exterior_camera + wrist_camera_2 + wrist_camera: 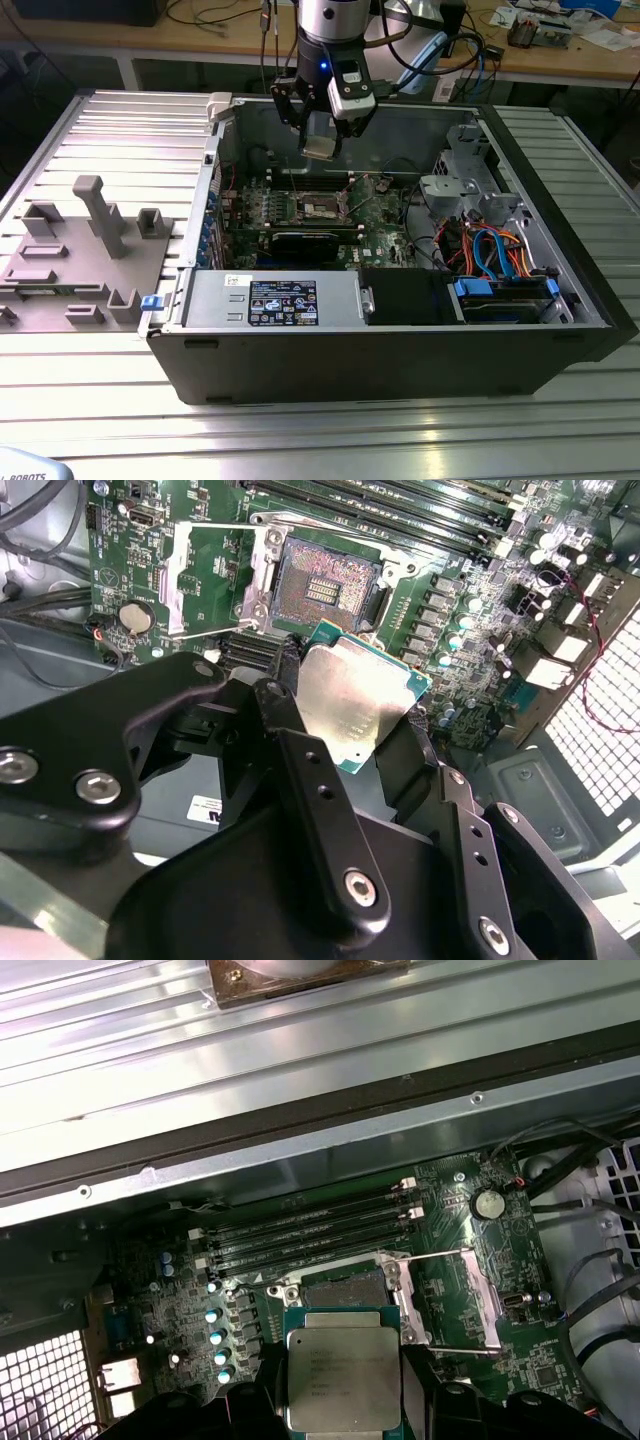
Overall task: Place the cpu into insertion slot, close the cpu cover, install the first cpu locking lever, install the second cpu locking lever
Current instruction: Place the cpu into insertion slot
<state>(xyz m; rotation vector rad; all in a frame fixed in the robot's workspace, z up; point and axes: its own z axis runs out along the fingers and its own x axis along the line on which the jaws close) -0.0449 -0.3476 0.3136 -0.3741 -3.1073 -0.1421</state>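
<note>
Standing by the ribbed metal surface (300, 440), I see the arm reaching down into the open computer case (400, 360). Its jaws are closed on the cpu (355, 705), gripping it by two opposite edges. The chip's silvery face shows between the black fingers (290, 720). It is held in the air above the green motherboard (385, 245), clear of it and near the insertion slot (325, 585). The slot lies uncovered with its contact field exposed. The cpu cover (215, 575) is swung open to one side of the socket, and green board shows through its window. A grey fixture block (90, 250) rests on the surface at the exterior view's left, beside the case.
</note>
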